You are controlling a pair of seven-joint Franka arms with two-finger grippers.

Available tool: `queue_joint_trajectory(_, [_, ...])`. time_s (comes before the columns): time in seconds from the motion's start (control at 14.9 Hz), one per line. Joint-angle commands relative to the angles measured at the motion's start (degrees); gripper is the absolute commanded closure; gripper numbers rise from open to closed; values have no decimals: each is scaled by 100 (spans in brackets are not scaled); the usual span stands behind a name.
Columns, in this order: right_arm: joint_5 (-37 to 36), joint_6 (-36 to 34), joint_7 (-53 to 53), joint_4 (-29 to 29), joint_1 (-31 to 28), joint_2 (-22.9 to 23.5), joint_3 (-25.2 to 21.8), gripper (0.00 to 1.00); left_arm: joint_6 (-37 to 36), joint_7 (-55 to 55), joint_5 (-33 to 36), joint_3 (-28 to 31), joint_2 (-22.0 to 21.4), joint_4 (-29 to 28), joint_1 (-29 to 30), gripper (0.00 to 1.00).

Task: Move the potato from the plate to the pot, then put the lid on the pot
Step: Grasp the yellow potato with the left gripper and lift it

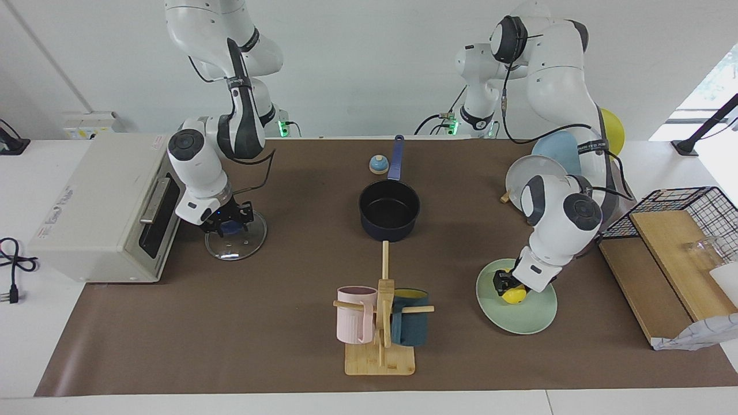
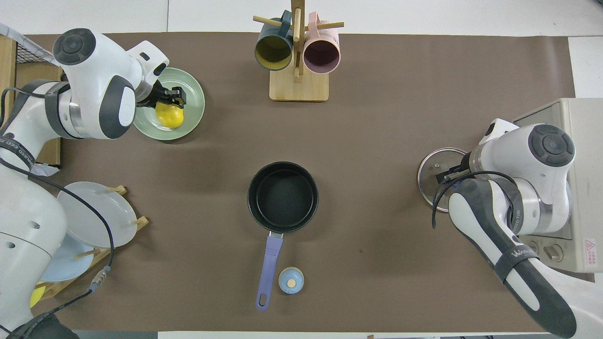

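Gripping the lid (image 1: 236,237) by its blue knob, right gripper (image 1: 226,223) sits clamped just in front of the toaster oven (image 1: 98,207); lifting askew could knock glass vs. oven. Pot (image 1: 389,210) is empty mid-table, bell (image 1: 378,165) beside its handle. Left gripper (image 1: 507,283) is clenched on the potato (image 1: 514,295), resting on the plate (image 1: 533,320); glossy skin may slip out en route. Overhead view hides the knob grip under the wrist; facing view shows it. Overhead shows potato w/ fingers clearer.
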Motion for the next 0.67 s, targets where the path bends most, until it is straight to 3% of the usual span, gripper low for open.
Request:
queue_joint_trajectory(0.0, [74,-409,-208,210,-14,-83,28,43,-732,-180,58,62,-286,322,-206,100])
queue_joint_trajectory(0.13, [74,-516,-208,299,4,-65,28,49,-1269,-564,-187,45,-960,334,-241,100])
queue_joint_trajectory(0.27, [74,-534,-190,316,21,-73,28,59,-1770,-1275,-188,45,-1585,114,-635,100])
queue_joint_trajectory(0.4, [74,-769,-147,500,47,-117,71,60,-2113,-1900,-206,36,-1972,-44,-1092,100])
queue_joint_trajectory(0.54, [74,-1174,-120,877,39,-74,194,61,-2081,-2436,-223,44,-2307,-551,-1654,100])
queue_joint_trajectory(0.6, [74,-1306,-94,992,47,-126,221,68,-1827,-2717,-215,45,-2526,-1016,-1953,100])
